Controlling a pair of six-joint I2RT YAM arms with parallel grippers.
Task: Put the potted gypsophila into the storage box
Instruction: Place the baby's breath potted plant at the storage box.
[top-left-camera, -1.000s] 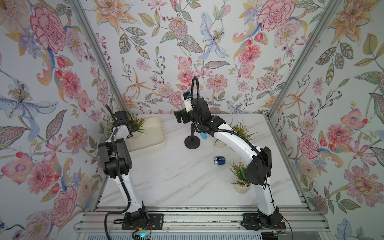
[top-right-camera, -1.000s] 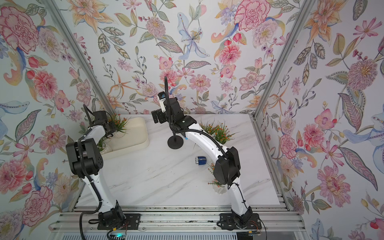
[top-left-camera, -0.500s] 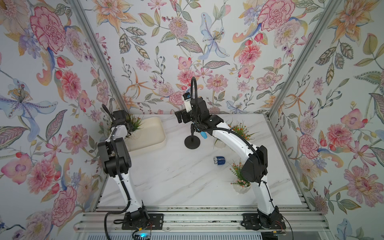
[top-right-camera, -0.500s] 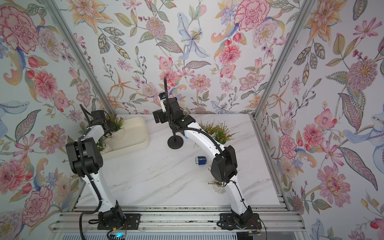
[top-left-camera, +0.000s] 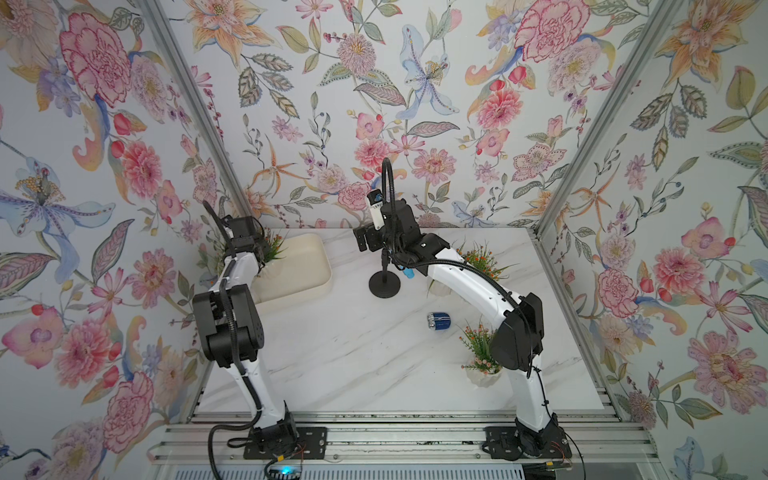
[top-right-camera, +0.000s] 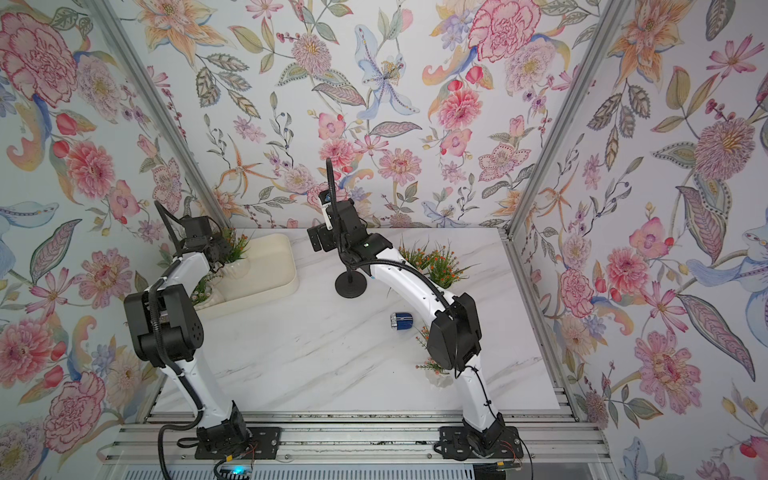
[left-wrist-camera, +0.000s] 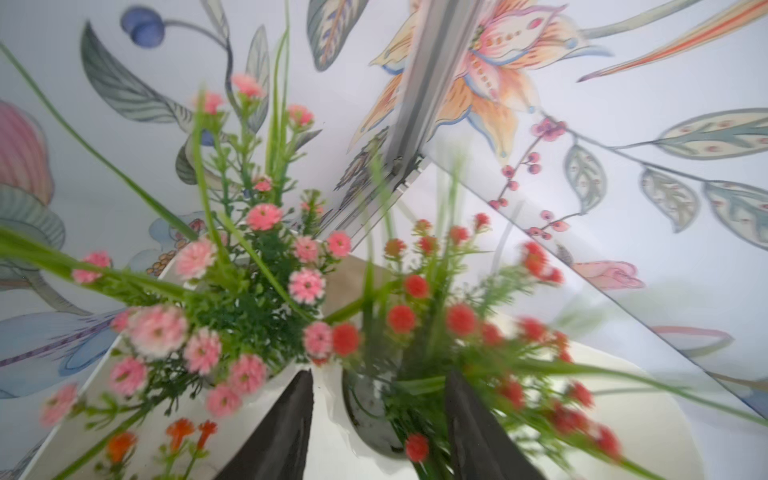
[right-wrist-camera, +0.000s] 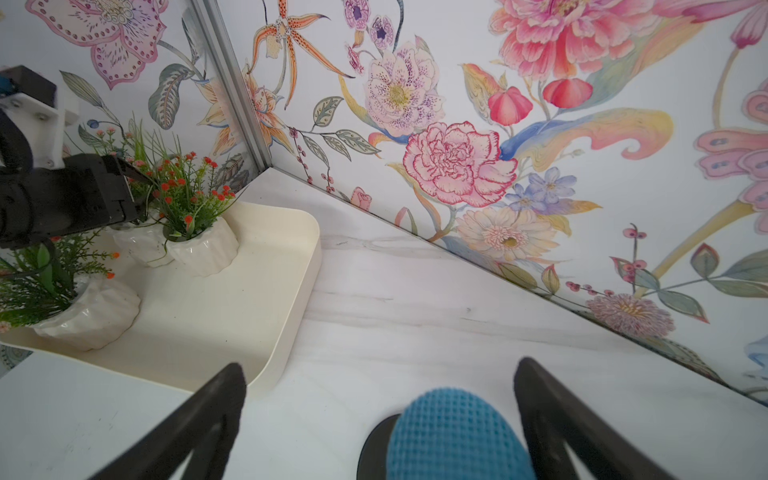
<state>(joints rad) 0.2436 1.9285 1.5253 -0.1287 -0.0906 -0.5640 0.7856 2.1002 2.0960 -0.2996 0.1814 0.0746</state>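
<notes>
Scene: two robot arms work on a white marble table (top-left-camera: 353, 353) inside walls of flowered wallpaper.
Step in hand: as I judge it, setting down a red-flowered pot (right-wrist-camera: 203, 249) in the storage box (top-left-camera: 316, 266), at the corner farthest from the robot.
Where the pot is: upright on the box floor, just beside a pink-flowered pot (right-wrist-camera: 141, 249). An orange-flowered pot (right-wrist-camera: 91, 311) stands nearer the robot in the same box.
Doing it well: the jaws should spread fully first. The arm should then rise straight up, so the fingers slip out of the grassy leaves without tipping this pot or nudging its neighbour.
Left gripper (left-wrist-camera: 379, 374): jaws parted to about half their reach, one on each side of the red-flowered pot's rim. A white gap shows beside one finger (left-wrist-camera: 282, 428), so it grips nothing. Foliage hides the other side.
Right gripper (right-wrist-camera: 380, 368): spread wide and empty, hovering over a black stand (top-left-camera: 384, 284) with a blue mesh tip, touching nothing.
Left to move: at least two pots stand on the table by the right arm, one far (top-left-camera: 482, 259) and one near (top-left-camera: 482, 374).
</notes>
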